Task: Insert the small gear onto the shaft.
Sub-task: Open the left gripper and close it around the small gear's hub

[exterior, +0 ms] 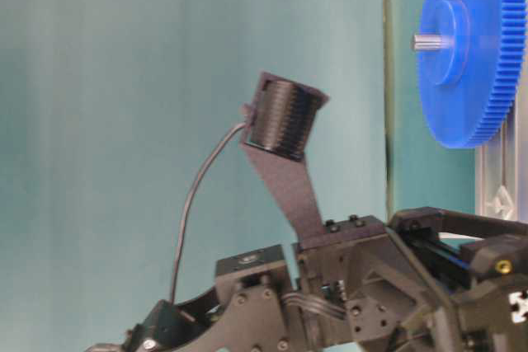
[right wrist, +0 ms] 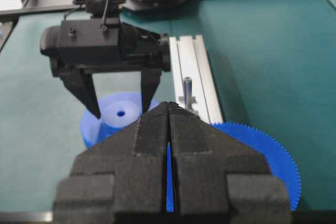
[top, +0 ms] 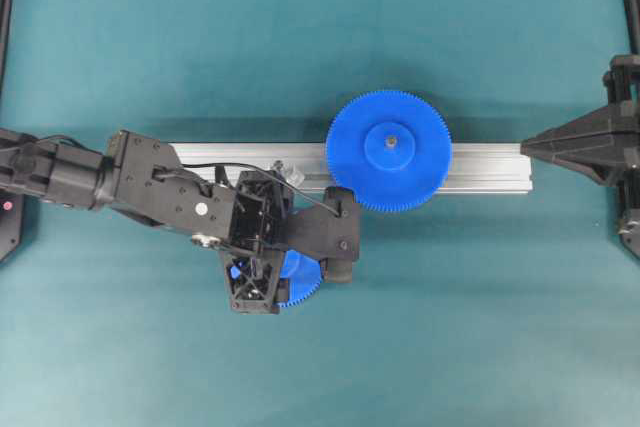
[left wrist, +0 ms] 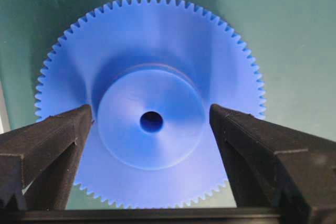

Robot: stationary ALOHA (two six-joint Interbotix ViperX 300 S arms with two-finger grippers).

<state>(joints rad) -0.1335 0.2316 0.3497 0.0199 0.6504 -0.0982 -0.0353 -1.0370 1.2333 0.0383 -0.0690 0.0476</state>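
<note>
Working along rail [top: 240,155], larger gear [top: 389,151] already seated near its middle. Straddling small gear [left wrist: 149,103] flat on mat w/ left gripper [left wrist: 151,124] spread wide. Staying open around hub, keeping level. Aiming bore at shaft [right wrist: 187,86], upright on rail nearby.

A big teal surface [top: 200,37] fills the view (soft and even in colour), with black bars [top: 8,7] at its edges.

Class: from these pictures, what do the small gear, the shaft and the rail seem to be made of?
Small gear: probably plastic, uniformly blue with a soft matte sheen.
Shaft: apparently metal, grey and shiny.
Rail: likely aluminium, silvery and grooved lengthwise.
</note>
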